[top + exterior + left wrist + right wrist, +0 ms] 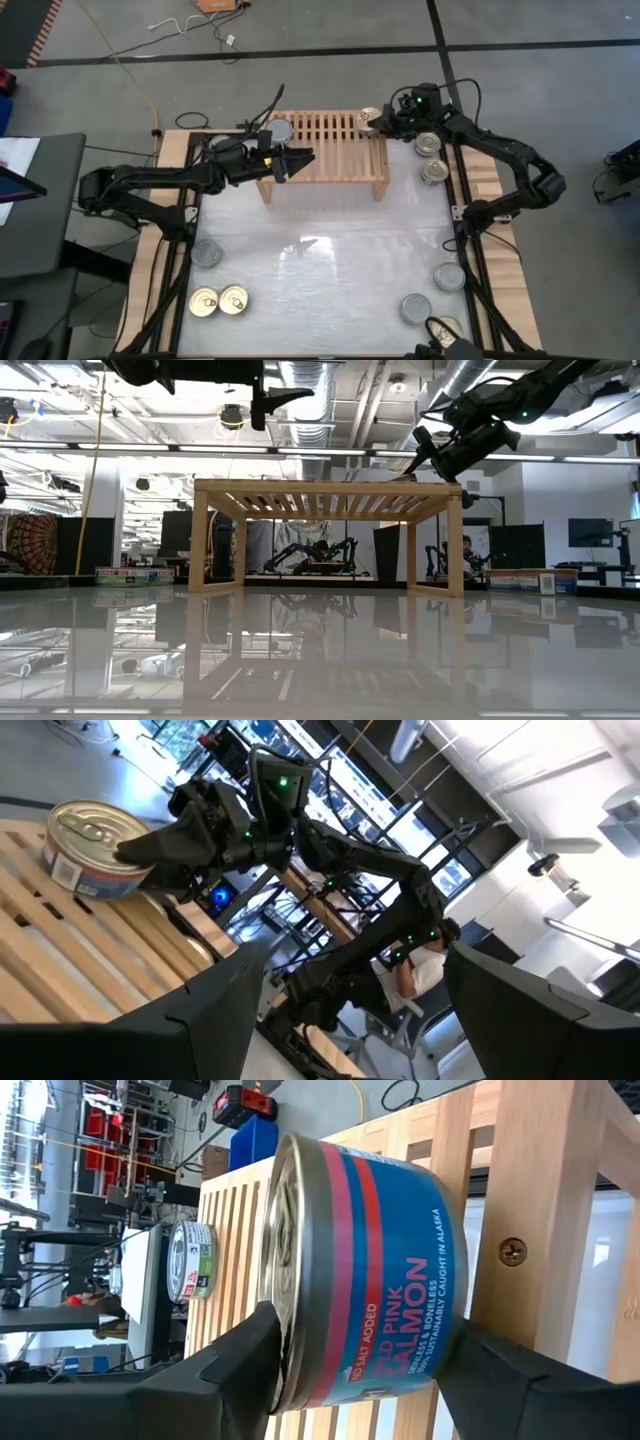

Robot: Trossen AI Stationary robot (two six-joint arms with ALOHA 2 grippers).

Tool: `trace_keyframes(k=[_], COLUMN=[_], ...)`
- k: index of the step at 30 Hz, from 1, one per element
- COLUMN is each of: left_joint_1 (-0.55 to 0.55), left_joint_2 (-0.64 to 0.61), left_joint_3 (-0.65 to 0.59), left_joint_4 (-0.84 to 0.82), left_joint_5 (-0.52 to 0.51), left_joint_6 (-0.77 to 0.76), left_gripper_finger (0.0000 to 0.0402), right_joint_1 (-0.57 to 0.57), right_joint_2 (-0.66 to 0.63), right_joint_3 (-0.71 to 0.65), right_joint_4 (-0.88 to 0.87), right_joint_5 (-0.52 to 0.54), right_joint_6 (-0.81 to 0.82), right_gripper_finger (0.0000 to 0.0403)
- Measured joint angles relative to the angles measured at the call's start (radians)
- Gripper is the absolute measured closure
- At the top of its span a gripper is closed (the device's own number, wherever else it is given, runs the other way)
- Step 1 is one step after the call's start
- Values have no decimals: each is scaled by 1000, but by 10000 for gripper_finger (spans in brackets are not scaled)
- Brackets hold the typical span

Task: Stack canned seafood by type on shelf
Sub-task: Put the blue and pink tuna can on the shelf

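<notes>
Right gripper (372,121) pinches a blue-and-pink can (370,1270) by its sides at the shelf's (325,160) right rear corner; the label reads "PINK SALMON", "NO SALT ADDED". Its gold pull-ring top faces up. Left gripper (297,160) hangs empty, fingers spread wide, over the shelf's left end, beside a grey-topped can (279,130) standing flat there.

From my station I see the glossy white bench (320,255) mid-frame, a yellow cable (130,75) crossing the grey floor upper left, and a dark desk (35,200) at the left edge.
</notes>
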Motion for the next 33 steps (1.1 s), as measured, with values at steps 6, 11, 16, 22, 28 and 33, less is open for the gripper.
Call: trace_keyframes(k=[6,11,16,22,28,33], left_joint_1=[0,0,0,-2,-2,-2], left_joint_2=[0,0,0,0,0,0], left_joint_3=[0,0,0,0,0,0], left_joint_4=[-14,-14,-14,-31,-59,-59], left_joint_5=[0,0,0,0,0,0], left_joint_6=[-1,-4,-17,-31,-54,-63], left_gripper_finger=[103,103,103,103,103,103], right_joint_1=[29,51,56,56,56,46], right_joint_2=[0,0,0,-2,-2,-2], right_joint_3=[0,0,0,0,-1,-1], right_joint_4=[-2,-2,2,1,1,18], right_joint_5=[-3,-20,-28,-78,-132,-137], right_joint_6=[0,0,0,118,151,172], right_gripper_finger=[123,104,68,34,31,30])
